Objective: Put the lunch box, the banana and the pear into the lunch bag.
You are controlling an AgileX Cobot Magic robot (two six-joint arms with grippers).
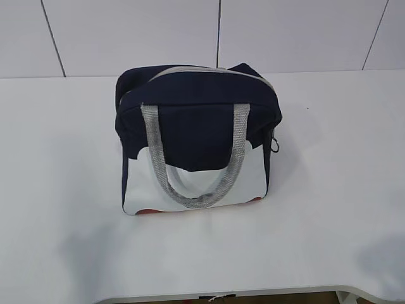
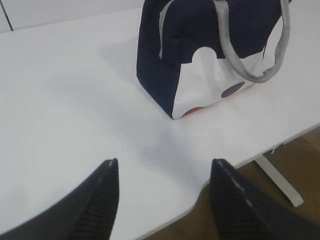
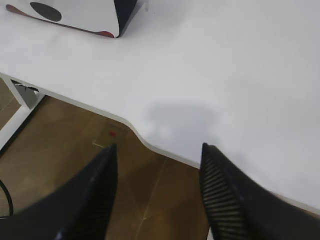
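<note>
Black tapered left claw (image 2: 165, 200) and right claw (image 3: 157, 195), ribbed inner pads.

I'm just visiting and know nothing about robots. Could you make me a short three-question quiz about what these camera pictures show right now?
1. True or false: the large navy fabric lunch bag with grey webbing handles lies flat on its side on the white table.

2. Multiple choice: what is the left end effector holding? A) a handle B) a zipper pull C) nothing

3. Fill in: of the loose items to be packed (lunch box, banana, pear), the number visible on the table in any view is ___.

Key:
1. False; it stands upright, near handle hanging down its front.
2. C; its fingers are spread apart over the table edge, as are the right end effector's.
3. Zero; whether they are inside the bag cannot be told.
</note>
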